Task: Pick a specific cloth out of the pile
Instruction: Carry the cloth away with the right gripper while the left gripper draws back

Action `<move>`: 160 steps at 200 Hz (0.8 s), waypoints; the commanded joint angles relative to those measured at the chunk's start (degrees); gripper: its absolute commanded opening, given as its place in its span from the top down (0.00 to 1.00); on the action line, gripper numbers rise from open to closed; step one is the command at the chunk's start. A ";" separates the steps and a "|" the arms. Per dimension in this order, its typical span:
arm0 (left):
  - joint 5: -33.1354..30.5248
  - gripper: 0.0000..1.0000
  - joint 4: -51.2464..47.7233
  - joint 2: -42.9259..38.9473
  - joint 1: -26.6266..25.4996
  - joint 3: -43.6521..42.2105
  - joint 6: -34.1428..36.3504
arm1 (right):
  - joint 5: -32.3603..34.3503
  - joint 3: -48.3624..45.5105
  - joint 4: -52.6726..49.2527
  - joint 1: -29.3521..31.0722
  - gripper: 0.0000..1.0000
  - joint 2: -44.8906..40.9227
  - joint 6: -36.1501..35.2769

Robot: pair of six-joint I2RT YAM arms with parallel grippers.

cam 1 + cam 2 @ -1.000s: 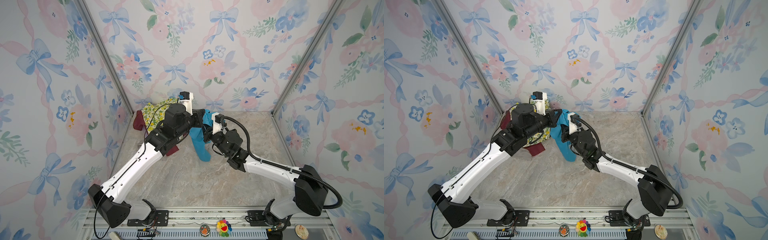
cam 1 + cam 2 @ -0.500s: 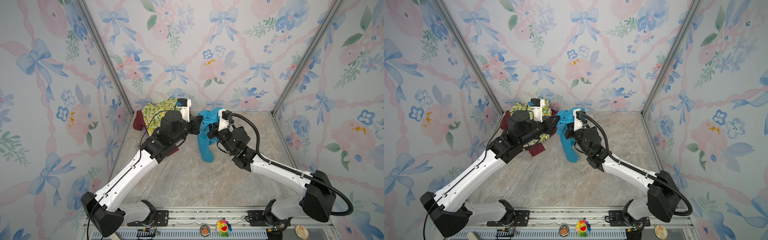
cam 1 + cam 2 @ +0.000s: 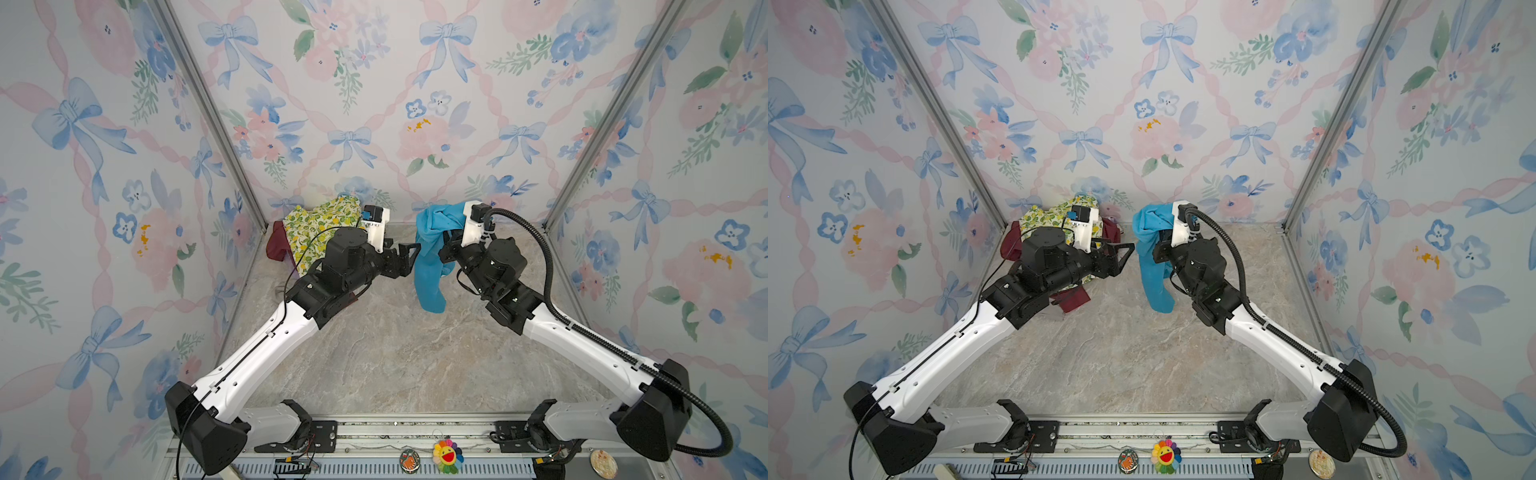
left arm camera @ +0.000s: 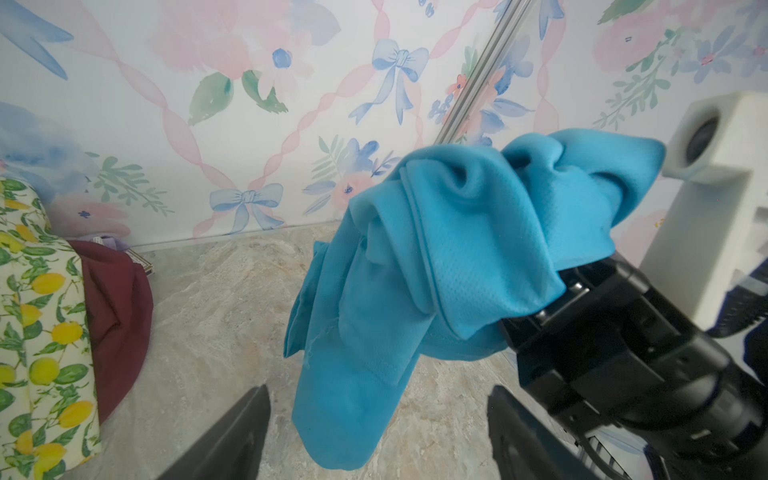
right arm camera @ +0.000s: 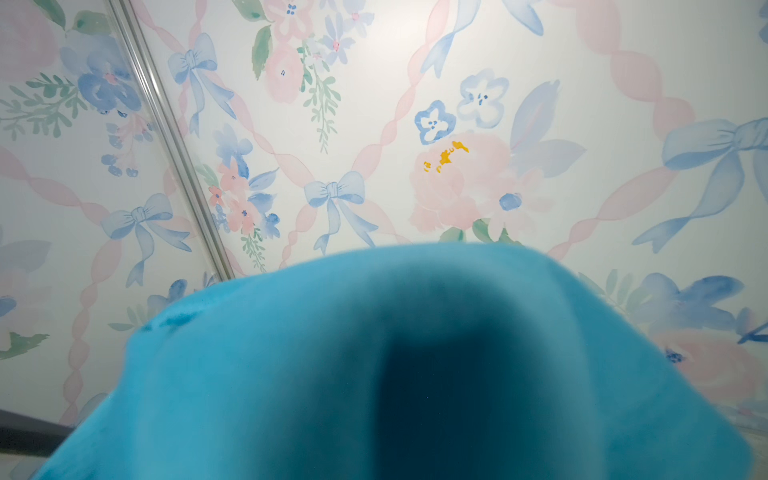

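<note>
While the cloth (image 3: 430,266) is clamped in the right gripper (image 3: 446,249), the left gripper (image 3: 403,257) is spread wide beside the cornered pile (image 3: 316,232); open table (image 3: 386,353) is seen nearer.

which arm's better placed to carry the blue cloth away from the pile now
Right. The right gripper is shut on the cloth, which hangs from it apart from the pile. The left gripper stands open and empty beside the cloth and would likely need a fresh grasp.

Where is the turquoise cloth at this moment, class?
In both top views the cloth hangs from the right gripper near the back wall, apart from the pile in the back-left corner, facing the open left gripper.
</note>
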 commanded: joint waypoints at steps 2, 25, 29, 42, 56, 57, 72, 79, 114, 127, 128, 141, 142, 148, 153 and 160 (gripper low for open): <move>0.76 0.04 0.56 0.85 0.08 -1.02 2.32 | 0.01 2.20 -2.85 -2.11 1.00 -2.34 0.45; 0.50 0.02 0.59 1.70 0.09 -1.41 3.57 | -0.10 2.44 -5.54 -4.77 1.00 -3.32 0.54; 0.50 0.02 0.61 1.92 0.07 -1.50 3.81 | -0.18 2.50 -5.96 -5.28 1.00 -3.42 0.53; 1.25 0.02 0.67 2.60 0.10 -1.64 4.59 | -0.55 2.86 -7.38 -7.00 1.00 -3.84 0.40; 2.06 0.02 0.65 3.34 0.01 -1.92 5.29 | -1.09 3.88 -9.40 -8.90 1.00 -3.79 -0.16; 2.07 0.02 0.66 3.34 -0.03 -1.98 5.33 | -1.19 3.99 -9.54 -9.10 1.00 -3.79 -0.16; 2.28 0.02 0.63 3.92 -0.09 -2.72 6.15 | -2.53 5.37 -11.77 -11.53 1.00 -3.53 -0.50; 2.39 0.02 0.64 4.27 -0.09 -3.11 6.64 | -2.90 5.81 -12.26 -12.85 1.00 -3.44 -0.77; 2.07 0.02 0.66 5.77 -0.09 -4.79 8.52 | -6.62 8.60 -13.61 -21.26 1.00 -1.51 -0.18; 1.83 0.02 0.61 6.44 -0.14 -5.34 9.00 | -8.77 9.97 -13.51 -24.42 1.00 -0.11 0.75; 1.82 0.02 0.64 6.47 -0.15 -5.36 9.03 | -8.85 10.03 -13.48 -24.59 1.00 -0.01 0.69; 1.75 0.02 0.66 6.99 -0.16 -6.00 9.55 | -9.40 11.23 -12.95 -26.59 1.00 1.46 -0.02; 1.74 0.02 0.67 7.05 -0.16 -6.08 9.57 | -9.40 11.23 -12.95 -26.59 1.00 1.46 -0.02; 1.60 0.02 0.67 7.41 -0.18 -6.33 9.90 | -9.99 11.76 -12.43 -27.67 1.00 2.19 -0.29; 1.43 0.02 0.63 7.71 -0.22 -6.55 10.18 | -10.17 12.11 -12.05 -28.41 1.00 2.84 -0.25; 1.04 0.02 0.59 8.07 -0.19 -6.96 10.52 | -10.47 12.60 -11.92 -29.40 1.00 3.71 0.10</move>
